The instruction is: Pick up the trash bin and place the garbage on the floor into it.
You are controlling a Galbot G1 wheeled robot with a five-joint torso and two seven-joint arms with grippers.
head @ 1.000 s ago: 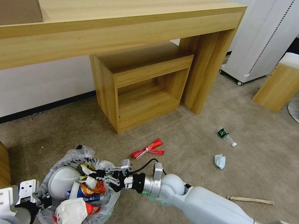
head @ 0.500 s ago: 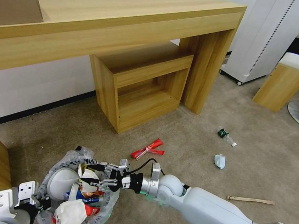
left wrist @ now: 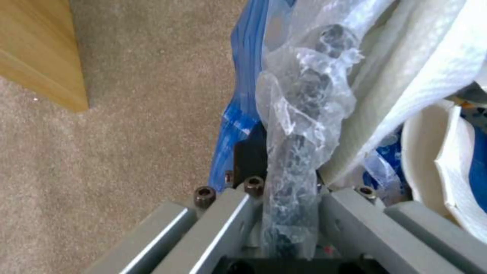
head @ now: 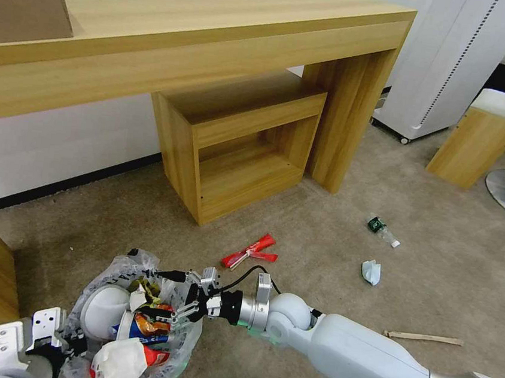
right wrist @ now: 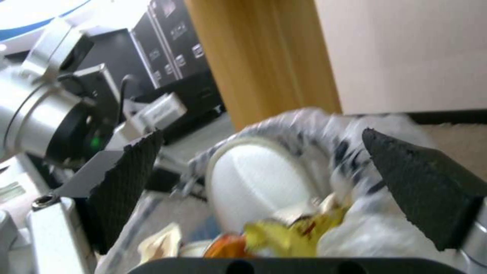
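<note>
The left claw (left wrist: pixel 284 228) is clamped on the trash bin's (head: pixel 105 270) bagged rim, low at the robot's left. The right claw (head: pixel 172 295) gapes empty over the heaped bin (red wrappers (head: pixel 250 252) lie on the floor (head: pixel 319 244)).

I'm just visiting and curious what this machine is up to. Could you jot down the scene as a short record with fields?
Setting: beige carpet floor beside a wooden desk
Trash bin: bag-lined, holding slippers, cartons and wrappers
Left gripper: shut on the trash bin's bagged rim
Right gripper: open, empty, over the bin's contents
Garbage on the floor: red wrappers, green-label bottle, crumpled white paper, wooden stick
</note>
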